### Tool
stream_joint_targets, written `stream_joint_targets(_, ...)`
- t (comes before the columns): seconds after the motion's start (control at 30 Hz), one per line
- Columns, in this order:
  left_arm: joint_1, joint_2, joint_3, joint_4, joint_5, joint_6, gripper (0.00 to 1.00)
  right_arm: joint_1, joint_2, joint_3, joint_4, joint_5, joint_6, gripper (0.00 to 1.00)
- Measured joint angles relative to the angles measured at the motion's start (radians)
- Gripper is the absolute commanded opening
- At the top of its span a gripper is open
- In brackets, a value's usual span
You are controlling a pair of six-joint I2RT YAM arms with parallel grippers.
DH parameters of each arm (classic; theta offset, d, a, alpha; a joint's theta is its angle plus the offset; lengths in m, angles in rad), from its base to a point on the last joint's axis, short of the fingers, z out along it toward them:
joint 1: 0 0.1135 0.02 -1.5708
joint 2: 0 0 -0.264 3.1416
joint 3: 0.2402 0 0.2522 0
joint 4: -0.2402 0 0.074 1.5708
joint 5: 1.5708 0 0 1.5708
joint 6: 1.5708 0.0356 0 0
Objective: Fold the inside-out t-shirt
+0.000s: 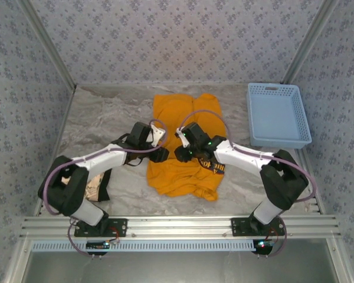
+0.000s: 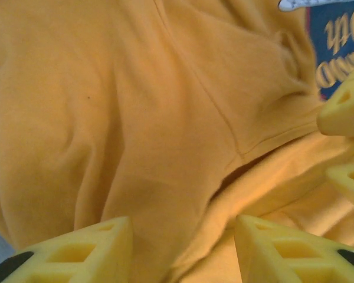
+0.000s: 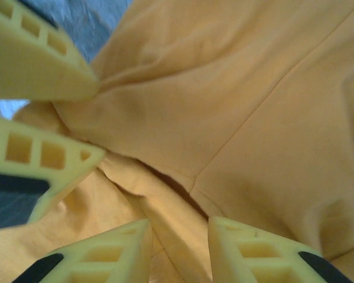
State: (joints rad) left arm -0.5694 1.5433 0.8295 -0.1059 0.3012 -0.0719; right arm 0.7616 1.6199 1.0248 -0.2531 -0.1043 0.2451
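The inside-out t-shirt [image 1: 183,121] is orange-yellow and lies crumpled in the middle of the table, with a dark printed patch [image 1: 215,166] near its right front. Both grippers hang low over its middle, tips close together. My left gripper [image 1: 164,154] [image 2: 183,253] stands open over a ridge of the shirt [image 2: 165,147]; the dark graphic [image 2: 342,41] shows at top right. My right gripper [image 1: 180,154] [image 3: 180,253] is open by a narrower gap, with a fold of the shirt [image 3: 165,200] running between its fingers. The other arm's yellow fingers [image 3: 35,65] sit just left of it.
A light blue basket [image 1: 278,115] stands at the back right of the table. A beige cloth with a black edge [image 1: 97,187] lies under the left arm near the front left. Patterned walls close in the table on three sides.
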Motion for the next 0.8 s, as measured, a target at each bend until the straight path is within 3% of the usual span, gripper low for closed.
stream_joint_targets(0.4,0.003,0.197,0.102,0.01,-0.011,0.238,0.48,-0.04,0.099,-0.043,0.078,-0.101,0.063,0.4)
stream_joint_targets(0.47,0.014,0.255,0.156,-0.003,-0.006,0.25,0.39,-0.044,0.098,-0.045,0.091,-0.108,0.072,0.41)
stream_joint_targets(0.6,0.023,0.32,0.231,-0.016,0.012,0.26,0.07,-0.041,0.081,-0.069,0.125,-0.116,0.084,0.43)
stream_joint_targets(0.8,0.026,0.301,0.292,-0.103,0.118,0.237,0.0,-0.032,0.045,-0.136,0.172,-0.121,0.099,0.46)
